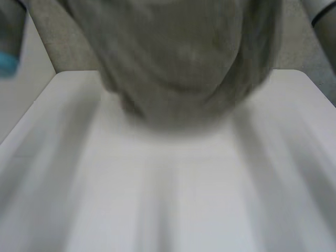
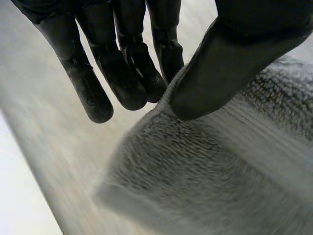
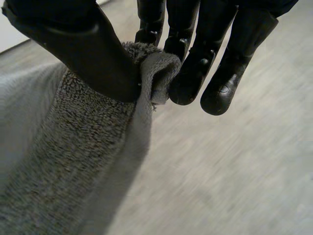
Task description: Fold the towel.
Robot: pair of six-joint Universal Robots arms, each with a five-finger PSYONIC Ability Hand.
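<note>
This looks like a robot lab or test room, not a home. A plain white table (image 1: pixel 157 199) with rounded corners takes up most of the head view. The robot's left arm (image 1: pixel 8 60), with its light-blue cap, enters at 10 o'clock and the right arm (image 1: pixel 323 10) at 2 o'clock. Past the table's 12 o'clock edge stands a dull beige-grey wall (image 1: pixel 68 42), like concrete. A grey towel (image 1: pixel 178 52) hangs there, above the table
</note>
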